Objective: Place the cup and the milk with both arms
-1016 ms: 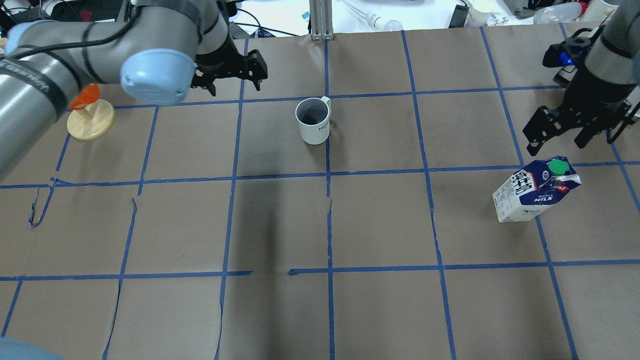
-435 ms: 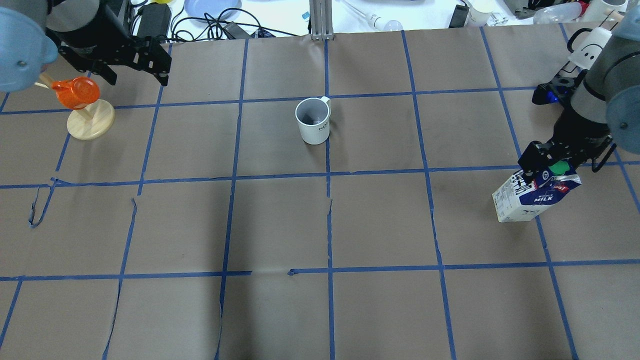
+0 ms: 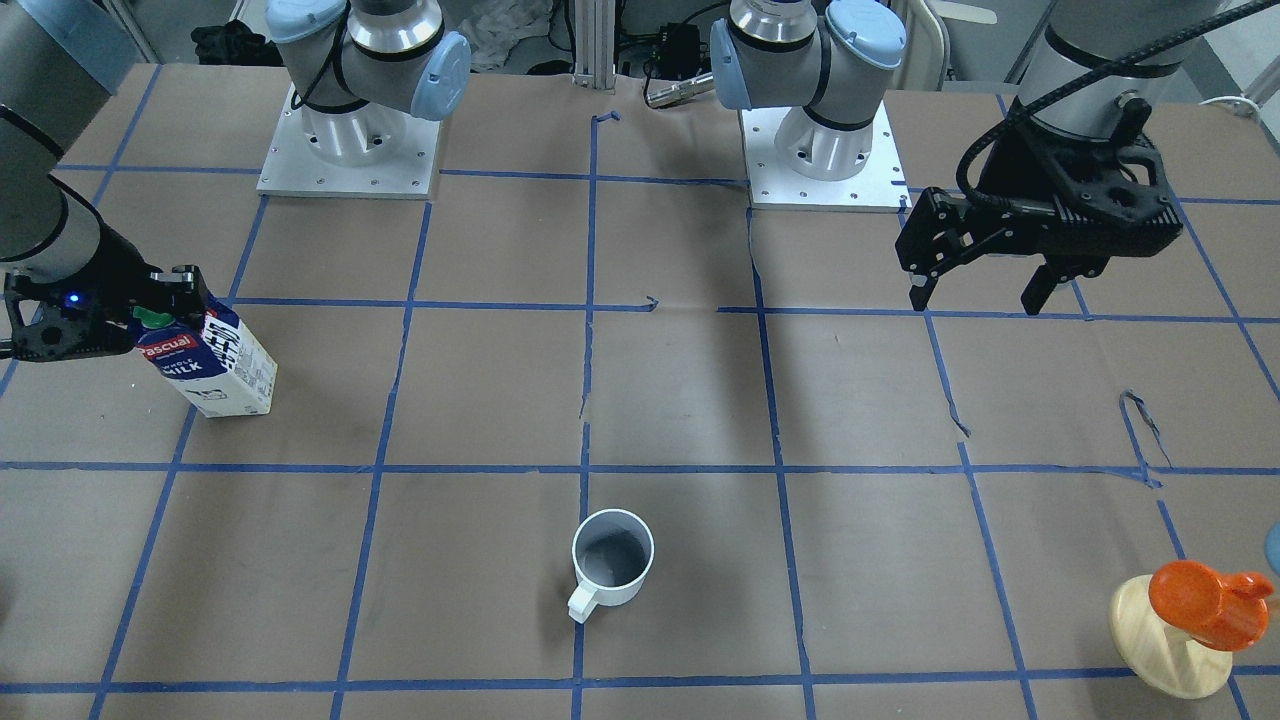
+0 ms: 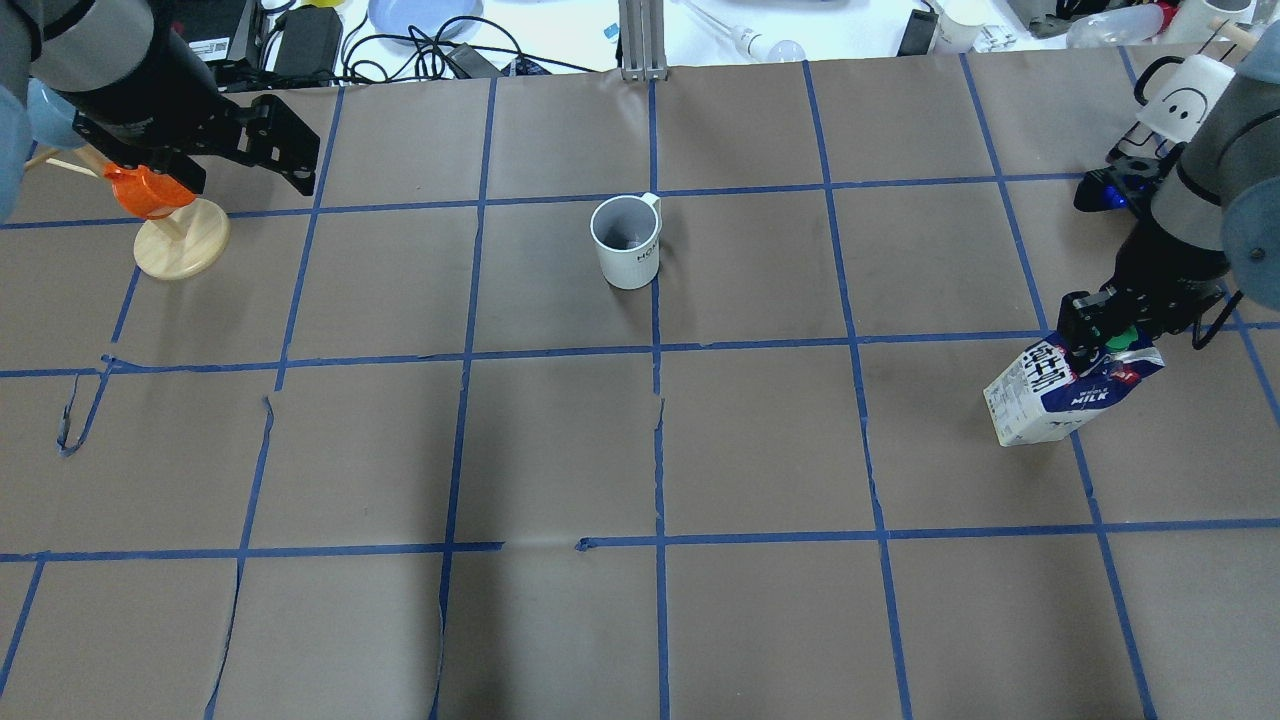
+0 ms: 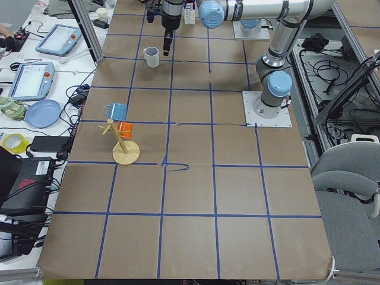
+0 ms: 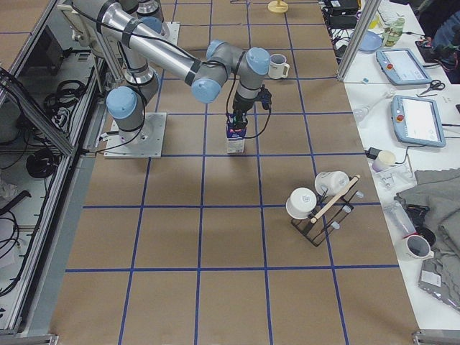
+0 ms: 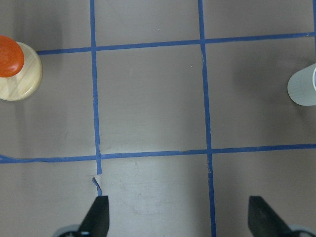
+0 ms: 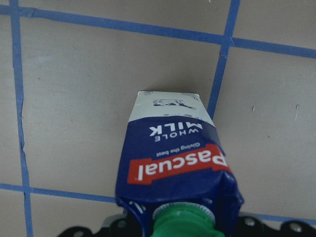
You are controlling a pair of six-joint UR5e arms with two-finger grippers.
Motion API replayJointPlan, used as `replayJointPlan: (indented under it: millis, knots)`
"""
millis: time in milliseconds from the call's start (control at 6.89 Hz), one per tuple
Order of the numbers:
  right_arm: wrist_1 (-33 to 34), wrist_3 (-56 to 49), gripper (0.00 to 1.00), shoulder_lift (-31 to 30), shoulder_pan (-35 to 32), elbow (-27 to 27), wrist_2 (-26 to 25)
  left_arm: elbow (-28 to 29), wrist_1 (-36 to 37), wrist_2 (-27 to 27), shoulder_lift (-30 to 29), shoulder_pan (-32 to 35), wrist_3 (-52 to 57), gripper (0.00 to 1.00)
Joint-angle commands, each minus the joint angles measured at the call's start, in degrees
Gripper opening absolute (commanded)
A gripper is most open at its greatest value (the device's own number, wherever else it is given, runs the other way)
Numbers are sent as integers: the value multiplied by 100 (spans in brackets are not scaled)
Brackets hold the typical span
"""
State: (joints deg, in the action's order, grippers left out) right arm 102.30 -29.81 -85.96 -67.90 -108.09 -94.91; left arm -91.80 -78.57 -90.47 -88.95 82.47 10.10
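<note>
The cup (image 4: 627, 240) is a white mug standing upright mid-table, handle toward the far edge; it also shows in the front view (image 3: 612, 560) and at the left wrist view's right edge (image 7: 303, 89). The milk (image 4: 1070, 385) stands at the right, also seen in the front view (image 3: 205, 365) and the right wrist view (image 8: 177, 163). My right gripper (image 4: 1100, 335) is down on the carton's top, shut on it; the carton hides its fingers. My left gripper (image 4: 248, 180) is open and empty, high over the back left, far from the cup.
An orange object on a round wooden base (image 4: 165, 225) stands far below and to the left of my left gripper. A rack with white mugs (image 4: 1180, 85) stands behind the right arm. Cables and a blue plate (image 4: 420, 15) lie past the table's far edge.
My left gripper has swung left, away from the cup toward the orange object. My right gripper has come down from above onto the milk's top and closed on it.
</note>
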Motion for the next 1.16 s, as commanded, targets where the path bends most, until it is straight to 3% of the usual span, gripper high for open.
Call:
replayJointPlan:
  millis: [0, 145, 435, 726, 1016]
  knots:
    - [-35, 80, 53, 35, -30, 373, 16, -127, 61, -6, 35, -3, -34, 100]
    - [-131, 124, 50, 157, -65, 663, 33, -75, 78, 64, -43, -55, -34, 100]
    - [-823, 195, 34, 587, -222, 1706, 51, -118, 271, 73, -193, -109, -43, 100]
    - [-975, 457, 33, 1236, -748, 2937, 51, -319, 323, 38, -202, -56, -52, 100]
    - [-984, 1017, 33, 1825, -1398, 3643, 182, -355, 456, 30, -202, -56, -147, 100]
